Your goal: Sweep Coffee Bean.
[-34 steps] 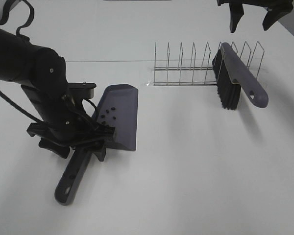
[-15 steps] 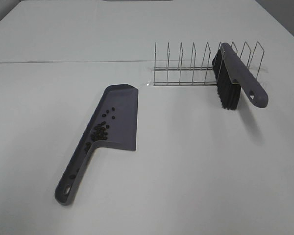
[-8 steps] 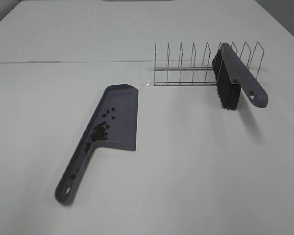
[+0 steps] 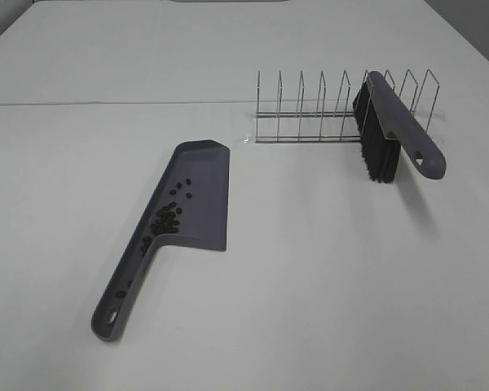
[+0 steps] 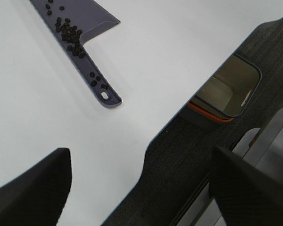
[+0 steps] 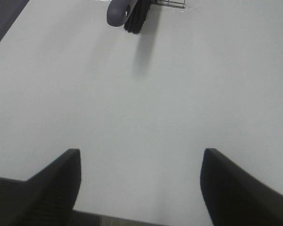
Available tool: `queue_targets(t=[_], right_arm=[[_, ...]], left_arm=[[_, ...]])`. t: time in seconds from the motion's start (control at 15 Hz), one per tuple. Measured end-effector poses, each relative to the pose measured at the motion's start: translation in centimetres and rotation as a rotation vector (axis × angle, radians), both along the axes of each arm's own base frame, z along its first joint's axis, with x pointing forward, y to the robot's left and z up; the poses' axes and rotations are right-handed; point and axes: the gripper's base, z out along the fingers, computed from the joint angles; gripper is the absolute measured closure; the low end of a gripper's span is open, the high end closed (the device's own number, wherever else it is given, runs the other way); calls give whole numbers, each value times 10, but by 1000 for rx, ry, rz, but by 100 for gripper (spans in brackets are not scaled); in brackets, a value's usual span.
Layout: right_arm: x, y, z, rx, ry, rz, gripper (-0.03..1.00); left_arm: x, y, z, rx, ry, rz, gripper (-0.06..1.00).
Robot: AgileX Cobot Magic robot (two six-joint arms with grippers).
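Since 2.3 s ago the L arm has been pulled out of the high cam view and the R gripper tips have gone from the top edge; since 0.5 s ago nothing on the table is seen shifted. Coffee beans [image 4: 168,217] are seen lying in the grey dustpan [image 4: 197,195], most bunched at the narrow end where pan meets handle, a few scattered further up the pan, a couple down in the handle channel. Same cluster is picked up by L wrist cam: beans [image 5: 70,36] on pan [image 5: 85,14], two or three near the hang hole. Dustpan is laid flat on the white table [image 4: 326,277], handle toward the near-left corner. Brush [image 4: 389,130] is propped tilted in the wire rack [image 4: 310,110], at the rack's R end, black bristles down and touching the table, grey handle jutting past the rack toward the near side. Brush end is also caught in R wrist cam [image 6: 127,10], w/ rack wires [image 6: 172,4] just beside it. L gripper [image 5: 141,188] is held wide apart, nothing between fingers, over the table's near edge w/ dark floor and an orange-rimmed bin [image 5: 226,94] below. R gripper [image 6: 139,183] is likewise spread wide and empty, above bare table, well apart from brush. Neither gripper is touching anything.
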Motion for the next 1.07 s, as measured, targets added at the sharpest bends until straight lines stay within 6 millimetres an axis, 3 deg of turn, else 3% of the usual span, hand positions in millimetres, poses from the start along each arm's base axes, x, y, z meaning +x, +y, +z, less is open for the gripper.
queue_targets(t=[0.4, 0.53, 0.67, 1.07], right_arm=[[0, 0, 0, -1, 0, 1, 29], [0, 0, 0, -1, 0, 1, 29], [0, 0, 0, -1, 0, 1, 29], [0, 0, 0, -2, 0, 1, 29]], left_arm=[[5, -13, -5, -113, -112, -96, 18], [-6, -12, 4, -62, -47, -177, 18], [-13, -9, -2, 0, 26, -214, 18], [-10, -3, -10, 40, 82, -127, 18]])
